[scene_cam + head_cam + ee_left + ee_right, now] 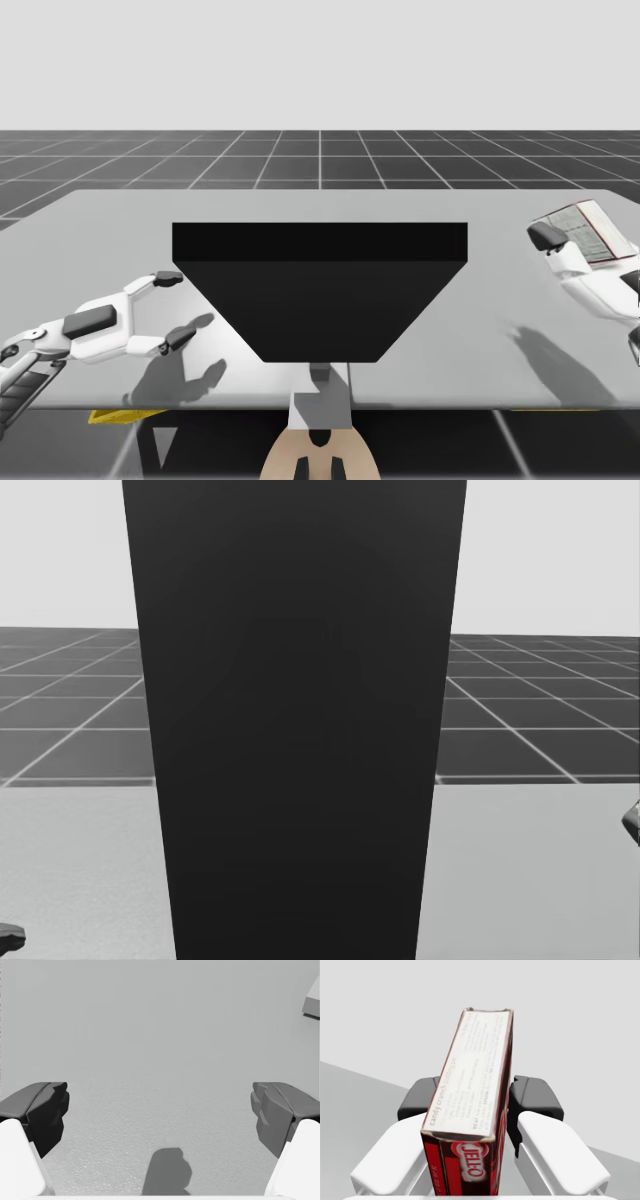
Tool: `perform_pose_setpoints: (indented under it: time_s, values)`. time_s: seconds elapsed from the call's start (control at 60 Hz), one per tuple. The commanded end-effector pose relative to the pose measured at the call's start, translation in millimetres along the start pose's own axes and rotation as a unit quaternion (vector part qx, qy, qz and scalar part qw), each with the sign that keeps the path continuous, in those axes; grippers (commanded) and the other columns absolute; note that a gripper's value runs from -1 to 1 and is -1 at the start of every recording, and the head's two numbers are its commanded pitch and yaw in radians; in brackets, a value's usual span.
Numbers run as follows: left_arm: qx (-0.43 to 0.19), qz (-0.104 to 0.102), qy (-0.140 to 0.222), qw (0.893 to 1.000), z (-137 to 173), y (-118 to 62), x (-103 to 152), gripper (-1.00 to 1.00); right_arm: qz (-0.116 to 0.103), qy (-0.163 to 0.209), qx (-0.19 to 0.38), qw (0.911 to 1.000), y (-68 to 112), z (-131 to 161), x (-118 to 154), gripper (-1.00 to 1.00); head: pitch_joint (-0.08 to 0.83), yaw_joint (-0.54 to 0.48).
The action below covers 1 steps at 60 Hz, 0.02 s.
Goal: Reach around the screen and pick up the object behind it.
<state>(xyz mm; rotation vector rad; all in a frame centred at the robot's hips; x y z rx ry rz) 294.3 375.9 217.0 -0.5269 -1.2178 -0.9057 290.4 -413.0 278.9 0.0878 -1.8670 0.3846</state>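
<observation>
The red box (475, 1070) sat clamped from two sides in my right gripper (477, 1096), at three o'clock of the black screen (320, 290). It seemed light, thin cardboard, so its broad sides wanted gentle pressure. My left gripper (175, 308) was spread wide, empty.

Red box (470, 1095), seemingly aloft; black screen (320, 290)

Black screen (320, 290) upright at middle of table (110, 225): wide, sole obstacle, blocks centre of head view. Left of screen: bare table, left gripper (178, 308) close beside screen's edge, fingers spread wide, nothing between them. Right of screen: bare table open as far as right gripper (552, 240), clamped on red box (590, 228). Beyond screen: bare strip to far edge.
</observation>
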Motion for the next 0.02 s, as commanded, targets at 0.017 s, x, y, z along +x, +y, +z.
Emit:
perform_pose_setpoints:
  time_s: [0.017]
  values:
    - [-0.001, 0.0, 0.001, 1.0, 0.9, 0.3, 0.8, -1.0, 0.01, -0.082, -0.057, 0.9949, -12.1, -12.4, 49.6, 1.0, 0.164, -0.05]
